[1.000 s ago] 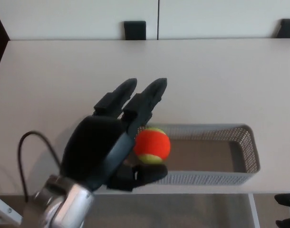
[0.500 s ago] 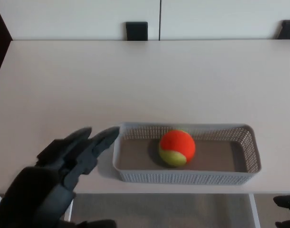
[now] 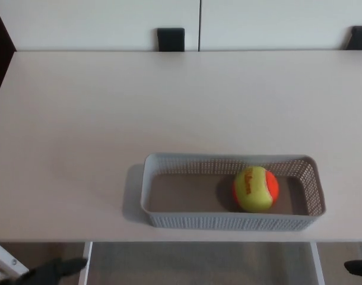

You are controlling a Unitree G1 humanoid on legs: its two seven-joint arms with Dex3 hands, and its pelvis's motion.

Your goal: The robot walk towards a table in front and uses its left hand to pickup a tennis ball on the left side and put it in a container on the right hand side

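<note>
Since half a second ago, my left hand (image 3: pixel 53 272) has dropped away from the basket's left end, and only a dark sliver of it shows at the bottom-left edge, below the table's near edge. Over the same time the tennis ball (image 3: pixel 256 189) has rolled from the middle of the basket toward its right end and turned, so a yellow panel now faces up with orange on either side.

The table (image 3: pixel 110 107) is a wide, pale beige top with a matte finish. Behind it is a white wall (image 3: pixel 98 24) with one vertical seam. Two black blocks sit at the table's far edge, one near the middle (image 3: pixel 170 39) and one at the far right (image 3: pixel 359 37). Grey floor (image 3: pixel 199 264) shows beneath the near edge.

Reddish lettering runs across the ball's yellow panel, but it is too small to read.

The ball lies on the floor of the grey mesh basket (image 3: pixel 228 221), near its right end, well apart from my left hand and held by nothing. Too little of that hand shows to tell whether it is spread or clenched. A dark scrap of my right hand (image 3: pixel 359 268) shows at the bottom-right corner, and I cannot tell its state either.
</note>
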